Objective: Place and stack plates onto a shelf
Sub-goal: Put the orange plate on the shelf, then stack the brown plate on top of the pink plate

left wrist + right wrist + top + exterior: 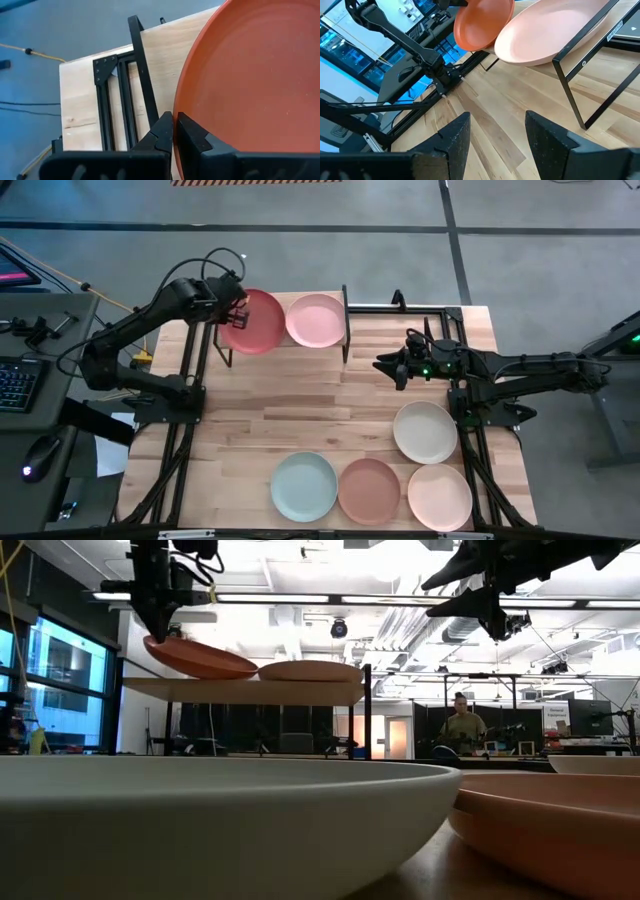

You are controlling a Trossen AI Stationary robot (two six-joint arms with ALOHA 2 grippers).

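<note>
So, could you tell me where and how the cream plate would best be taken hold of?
Grip the cream plate at its raised rim, on the edge facing the open right gripper. It lies flat on the table, so one finger should go over the lip and one under, probably from above and outside, away from the peach plate.

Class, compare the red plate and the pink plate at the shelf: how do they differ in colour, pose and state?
The red plate is darker; the pink plate is pale. The red plate tilts, its rim pinched by the left gripper; the pink plate lies flat on the shelf, untouched. Both are round, shallow and look equal in size.
</note>
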